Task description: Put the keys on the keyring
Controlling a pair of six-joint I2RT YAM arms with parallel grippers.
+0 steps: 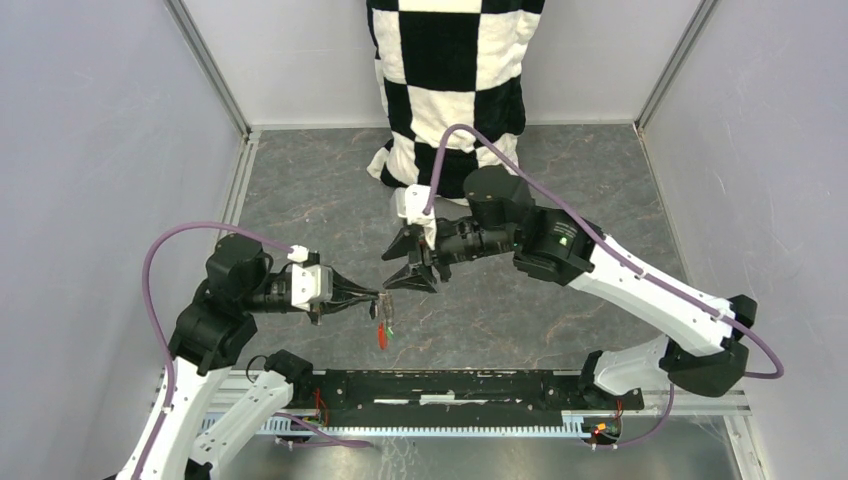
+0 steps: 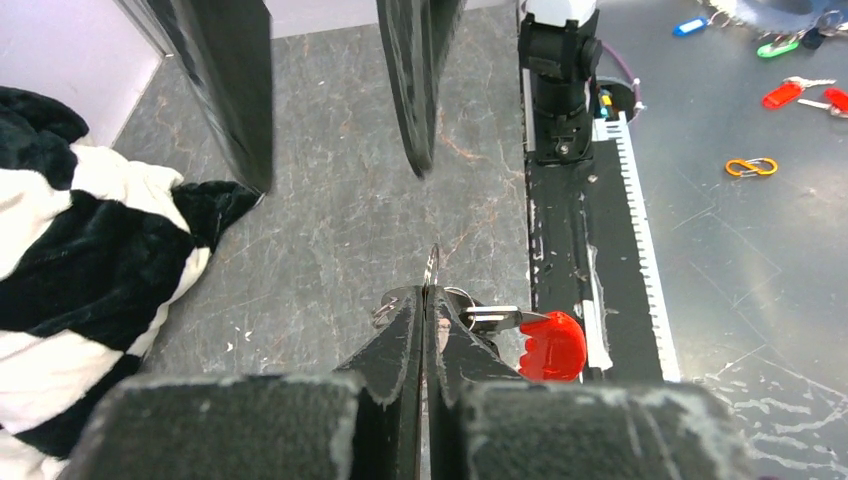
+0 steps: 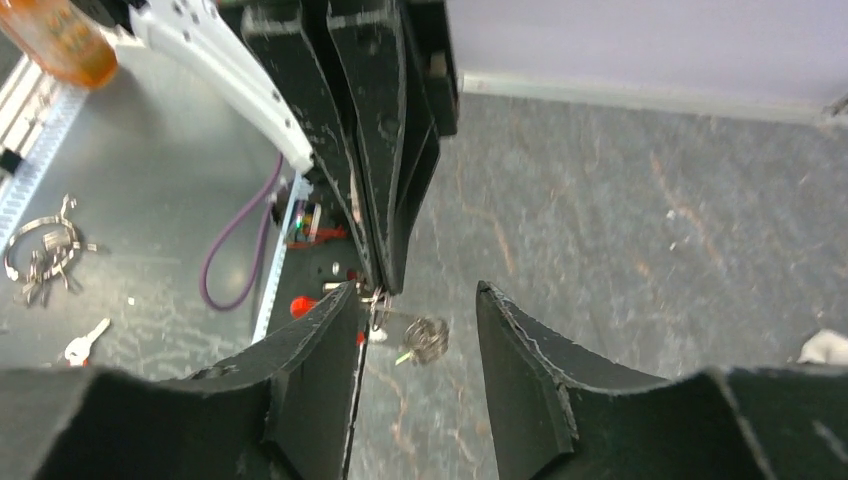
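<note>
The left pincer [image 2: 425, 300] is clamped shut on the thin silvery ring of the keyring [image 2: 431, 268], holding it edge-up above the grey marbled worktop [image 1: 560, 310]. The keyring's red tag [image 2: 550, 345] hangs just beside and below the fingertips. In the overhead view a speck of bright green, the green-tagged key [image 1: 390, 328], dangles right next to that red tag; whether it is threaded on the ring cannot be told, and the black-tagged key cannot be made out. The right pincer [image 3: 415, 300] stands open and empty, its fingers [image 3: 520, 340] still short of the ring, up and to one side of it. A black-and-white checkered cloth [image 1: 450, 80] lies at the far edge.
</note>
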